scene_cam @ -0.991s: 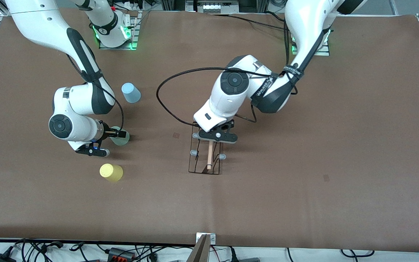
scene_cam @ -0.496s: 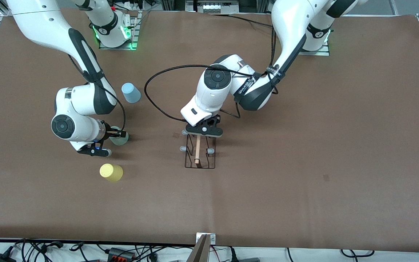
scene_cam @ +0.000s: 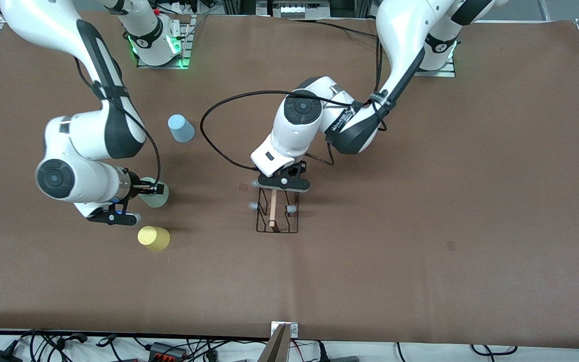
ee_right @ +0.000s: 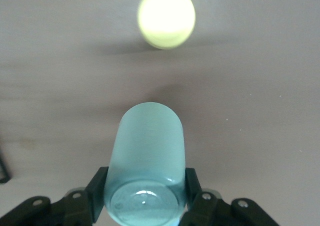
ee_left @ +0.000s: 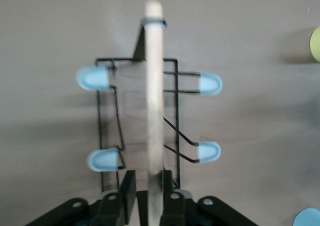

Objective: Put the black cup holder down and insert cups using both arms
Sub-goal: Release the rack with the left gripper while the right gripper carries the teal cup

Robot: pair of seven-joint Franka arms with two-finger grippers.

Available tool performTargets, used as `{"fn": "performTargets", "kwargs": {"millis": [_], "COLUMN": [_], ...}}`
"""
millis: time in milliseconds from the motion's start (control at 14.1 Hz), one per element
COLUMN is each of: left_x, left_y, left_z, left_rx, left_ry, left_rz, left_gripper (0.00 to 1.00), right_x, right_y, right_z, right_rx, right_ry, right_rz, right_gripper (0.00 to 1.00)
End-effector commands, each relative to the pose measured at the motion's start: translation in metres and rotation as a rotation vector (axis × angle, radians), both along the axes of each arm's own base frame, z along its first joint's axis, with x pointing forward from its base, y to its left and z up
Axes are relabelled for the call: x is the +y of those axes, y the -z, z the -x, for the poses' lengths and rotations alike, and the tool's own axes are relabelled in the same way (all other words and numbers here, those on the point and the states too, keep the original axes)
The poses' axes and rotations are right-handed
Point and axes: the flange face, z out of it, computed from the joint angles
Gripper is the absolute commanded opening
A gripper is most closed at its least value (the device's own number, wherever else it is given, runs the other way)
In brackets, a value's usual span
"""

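The black cup holder [scene_cam: 276, 217] stands on the brown table near its middle, wooden rod [ee_left: 154, 85] on top and pale blue pegs at the sides. My left gripper [scene_cam: 282, 184] sits over the holder's end nearer the robots. Its jaws [ee_left: 147, 181] flank the rod a little apart, with a gap at one finger. My right gripper [scene_cam: 152, 190] is shut on the pale green cup [scene_cam: 158, 196] [ee_right: 146, 156] and holds it above the table. The yellow cup [scene_cam: 154, 238] [ee_right: 166, 16] stands nearer the front camera, the light blue cup [scene_cam: 181, 128] farther from it.
A black cable [scene_cam: 214, 120] loops from the left arm between the light blue cup and the holder. The brown mat [scene_cam: 420, 251] runs to the front edge, where cables and plugs [scene_cam: 169, 348] lie.
The left arm carried the holder toward the right arm's end, set it down, and its jaws eased off the rod. The right gripper shut on the green cup and raised it.
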Motion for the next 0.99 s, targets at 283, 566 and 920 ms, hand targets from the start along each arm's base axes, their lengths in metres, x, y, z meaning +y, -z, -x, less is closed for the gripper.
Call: {"fn": "performTargets", "kwargs": {"millis": [283, 566, 920], "left_x": [0.149, 0.295, 0.442], "left_y": [-0.129, -0.176, -0.271], "left_z": [-0.058, -0.085, -0.047], "left_rx": [-0.023, 0.051, 0.103], "left_ry": [-0.126, -0.296, -0.407], "left_rz": [-0.065, -0.126, -0.181], "left_gripper": [1.0, 1.0, 1.0], "right_x": [0.126, 0.209, 0.253], "right_y": [-0.033, -0.042, -0.043], "right_z": [0.033, 0.069, 0.089], "right_rx": [0.039, 0.055, 0.045], "right_ry": [0.009, 0.121, 0.188], "right_rz": [-0.109, -0.092, -0.073], "right_gripper": [0.3, 0.3, 0.31]}}
